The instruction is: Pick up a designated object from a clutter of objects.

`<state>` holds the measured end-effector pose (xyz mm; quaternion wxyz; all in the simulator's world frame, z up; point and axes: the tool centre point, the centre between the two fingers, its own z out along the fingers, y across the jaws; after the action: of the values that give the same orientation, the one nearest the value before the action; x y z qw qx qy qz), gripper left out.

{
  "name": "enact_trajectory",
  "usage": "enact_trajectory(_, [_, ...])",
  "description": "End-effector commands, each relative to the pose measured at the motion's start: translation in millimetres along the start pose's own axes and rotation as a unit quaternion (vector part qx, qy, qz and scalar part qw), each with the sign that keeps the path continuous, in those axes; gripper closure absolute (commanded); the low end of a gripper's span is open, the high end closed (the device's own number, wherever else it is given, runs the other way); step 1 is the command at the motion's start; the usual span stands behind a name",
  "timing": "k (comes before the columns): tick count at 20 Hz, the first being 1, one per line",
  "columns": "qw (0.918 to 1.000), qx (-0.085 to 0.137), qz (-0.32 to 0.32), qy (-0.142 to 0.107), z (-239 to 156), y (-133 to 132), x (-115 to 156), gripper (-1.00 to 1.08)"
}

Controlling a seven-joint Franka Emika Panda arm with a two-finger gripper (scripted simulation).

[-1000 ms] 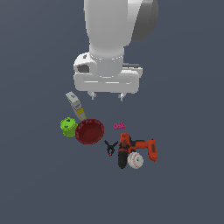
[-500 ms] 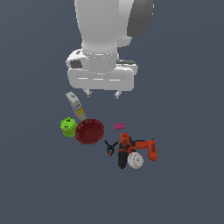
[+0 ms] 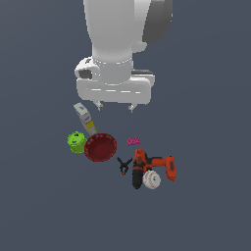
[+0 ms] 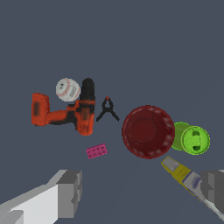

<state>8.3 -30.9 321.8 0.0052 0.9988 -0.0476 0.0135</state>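
White baseball (image 3: 152, 181) lies touching my orange-black drill (image 3: 153, 166), exterior view, right of the dark red bowl (image 3: 100, 147); my gripper (image 3: 115, 106) hangs above, jaws wide and empty. Wrist view: baseball (image 4: 68, 89) beside drill (image 4: 65, 111), near black clamp (image 4: 107, 109).

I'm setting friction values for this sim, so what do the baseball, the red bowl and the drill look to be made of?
Baseball: white, matte, with red stitching, so it reads as leather, though the render leaves that open. Red bowl: dark red with a faint sheen, likely plastic or glazed ceramic; I cannot tell which. Drill: orange and black moulded body, apparently hard plastic.
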Motion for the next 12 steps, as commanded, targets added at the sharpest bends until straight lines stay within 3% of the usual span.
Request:
enact_trajectory(1, [1.0000, 0.000, 0.007, -0.001, 3.7, -3.0, 4.0, -0.92])
enact_trajectory(12, [0.9971, -0.001, 0.075, -0.003, 39.0, -31.2, 39.2, -0.92])
